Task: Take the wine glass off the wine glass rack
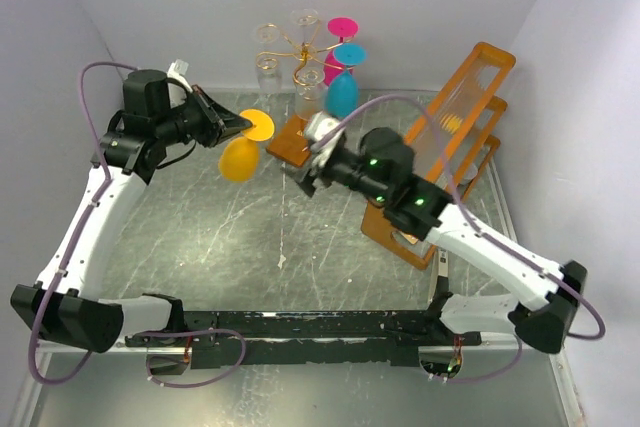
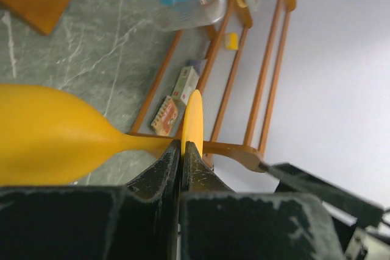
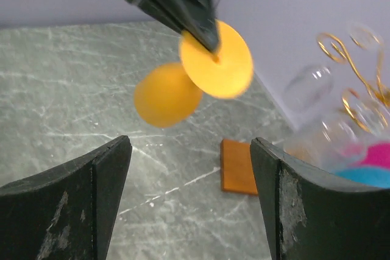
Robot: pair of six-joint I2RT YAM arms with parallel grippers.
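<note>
Glass stem (image 2: 144, 143) partly inside left tool (image 2: 181, 151)

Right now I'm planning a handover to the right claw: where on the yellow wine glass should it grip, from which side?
Probably the bowl of the yellow wine glass, from the right, opposite the left claw. That claw pinches the stem at the foot, leaving little stem free, and the glass hangs upside down, bowl clear. The open right claw looks wide enough.

- Open tabletop (image 1: 250, 247) in the near middle, free to cross.
- Blocked behind by wine glass rack (image 1: 297, 50), crowded with hanging glasses (image 1: 343, 95).
- Walled right by orange frame (image 1: 470, 97).
- Aloft left of rack, yellow wine glass (image 1: 238, 159), seemingly clear of it.
</note>
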